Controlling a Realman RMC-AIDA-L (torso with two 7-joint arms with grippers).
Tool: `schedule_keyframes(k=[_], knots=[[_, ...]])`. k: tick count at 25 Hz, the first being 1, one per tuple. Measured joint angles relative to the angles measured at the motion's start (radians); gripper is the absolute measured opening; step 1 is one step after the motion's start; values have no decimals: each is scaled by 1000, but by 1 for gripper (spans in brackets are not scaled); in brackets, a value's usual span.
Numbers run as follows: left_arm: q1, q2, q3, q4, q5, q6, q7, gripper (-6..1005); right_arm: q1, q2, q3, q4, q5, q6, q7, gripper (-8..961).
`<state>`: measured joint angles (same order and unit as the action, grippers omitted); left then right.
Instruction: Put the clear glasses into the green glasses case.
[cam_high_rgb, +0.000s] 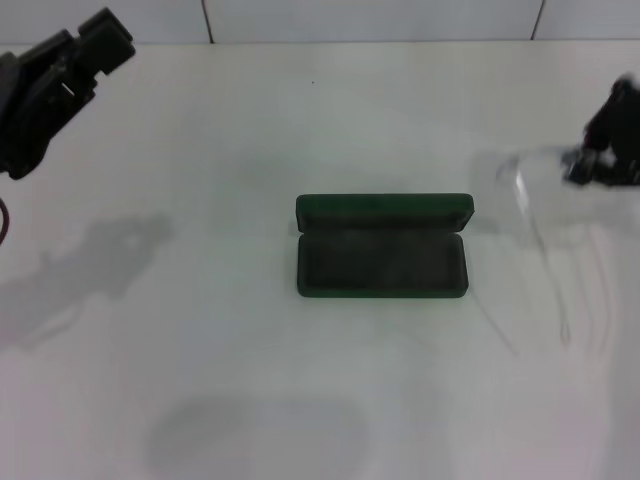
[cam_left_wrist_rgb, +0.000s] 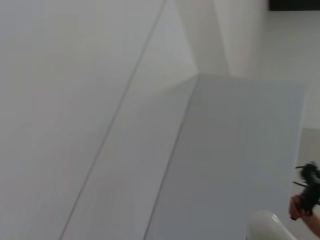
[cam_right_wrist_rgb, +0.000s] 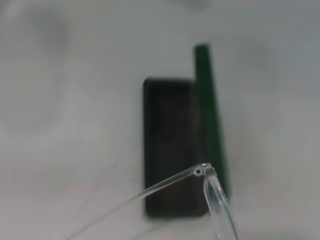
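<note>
Right pincer (cam_high_rgb: 592, 165) hangs well to the right of the green glasses case (cam_high_rgb: 382, 247) and above the counter (cam_high_rgb: 250, 380), clenched on the clear glasses (cam_high_rgb: 535, 215), as far as I can judge from the frame hanging off it; the frame front sits just beside the pincer and the long thin arms trail away from it toward the near edge, faint against the white; the right wrist view shows a hinge corner and one arm floating over the case. That case lies open at mid-counter, lid standing up along its far side, dark lining bare. Left pincer (cam_high_rgb: 85, 50) is parked high, far to the left of the case; whether it is released or clenched I cannot tell. I would reckon the glasses light, stiff but springy, slick and easily cracked at the hinges; the grip is best kept on the frame front near the bridge, not on the arms, which look unfolded and may overhang the case.
</note>
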<state>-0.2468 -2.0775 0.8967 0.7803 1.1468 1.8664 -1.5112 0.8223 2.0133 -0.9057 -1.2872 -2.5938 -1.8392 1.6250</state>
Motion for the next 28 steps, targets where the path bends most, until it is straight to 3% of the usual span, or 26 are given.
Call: schedule_keyframes(k=[4,7,10,12,14,15,22,28], knots=[[-13,4,-1,2,-8,5,-3,156,-57,-4,163,-97,184,-48,25,120],[-37,7,5,2,7,6,0,157,-128,1,193,-91,412,-12,30,119],[-69,3,6,2,31,7,13,157,-212,8,94,-46,608,106,10,119],[-92,3,6,2,50,12,16,157,-272,9,-33,11,760,223,-42,119],[-117,3,7,2,63,18,20,157,-288,8,-85,44,827,277,-77,119],[-125,2,7,-1,63,18,30,157,-301,7,-174,130,945,364,-152,119],[-154,-8,8,-40,49,14,70,70,-211,7,-204,421,1166,392,-302,119],[-172,-7,53,-27,118,14,109,61,-145,11,-218,528,1234,380,-343,119]])
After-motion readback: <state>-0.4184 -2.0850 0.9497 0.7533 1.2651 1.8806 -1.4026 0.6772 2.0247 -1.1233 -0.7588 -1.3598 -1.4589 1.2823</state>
